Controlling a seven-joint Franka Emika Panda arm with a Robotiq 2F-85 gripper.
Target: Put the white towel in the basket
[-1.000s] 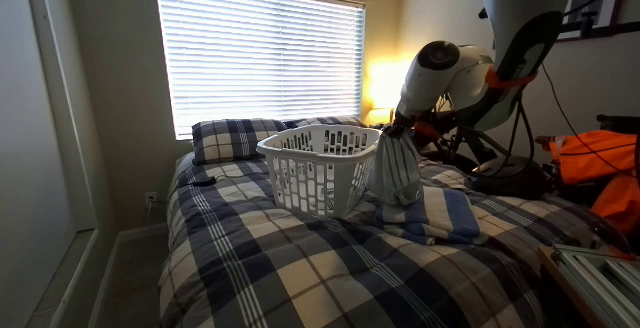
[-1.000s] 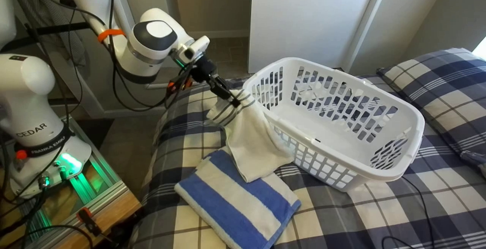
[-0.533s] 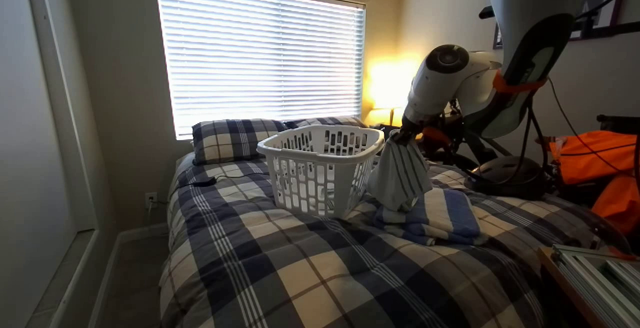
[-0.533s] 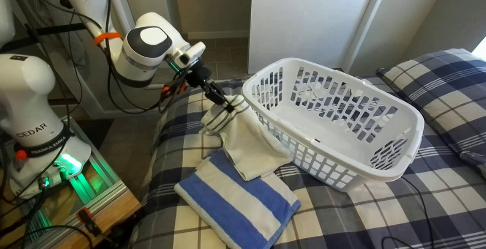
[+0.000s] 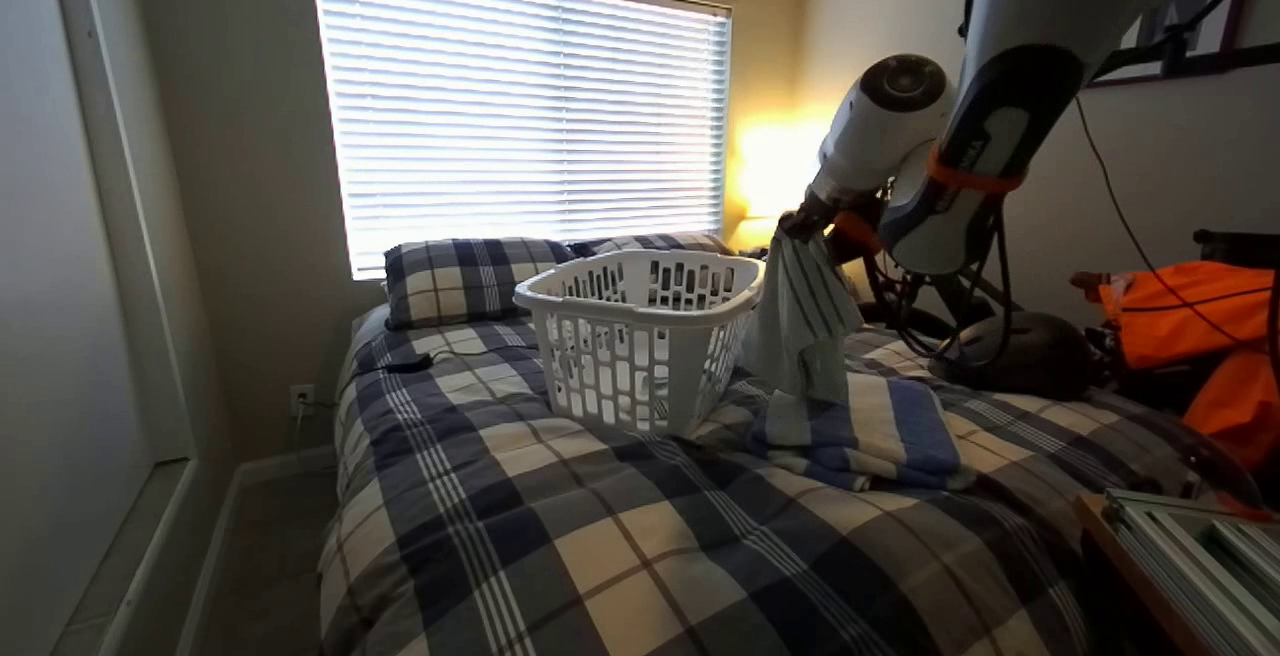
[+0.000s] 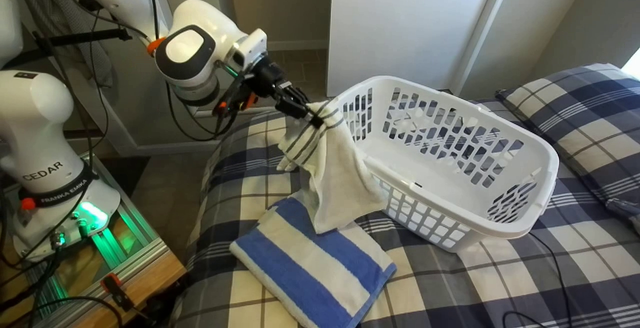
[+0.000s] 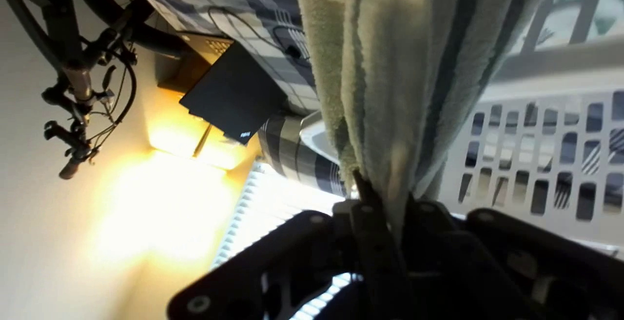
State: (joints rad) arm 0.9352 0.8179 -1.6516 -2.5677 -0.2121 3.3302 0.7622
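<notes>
The white towel (image 6: 345, 183) hangs in soft folds with dark stripes near its top. My gripper (image 6: 317, 119) is shut on its upper part, which also shows in an exterior view (image 5: 805, 316). In the wrist view the towel (image 7: 390, 66) runs down between the closed fingers (image 7: 373, 232). The basket (image 6: 415, 168) is white, slotted and stands upright on the bed. The towel hangs outside it, beside its near end, and covers part of its rim in an exterior view. I cannot tell whether the towel touches the basket (image 5: 685, 366).
A folded blue-and-white striped cloth (image 6: 310, 263) lies under the hanging towel. The plaid bedspread (image 5: 640, 546) is uneven. Plaid pillows (image 5: 470, 281) lie beyond the basket. A dark cable (image 6: 555, 263) runs on the bed beside the basket.
My gripper dips slightly away from the basket, then rises higher and moves back toward it, still holding the towel. The towel sways. The basket and striped cloth stay put.
</notes>
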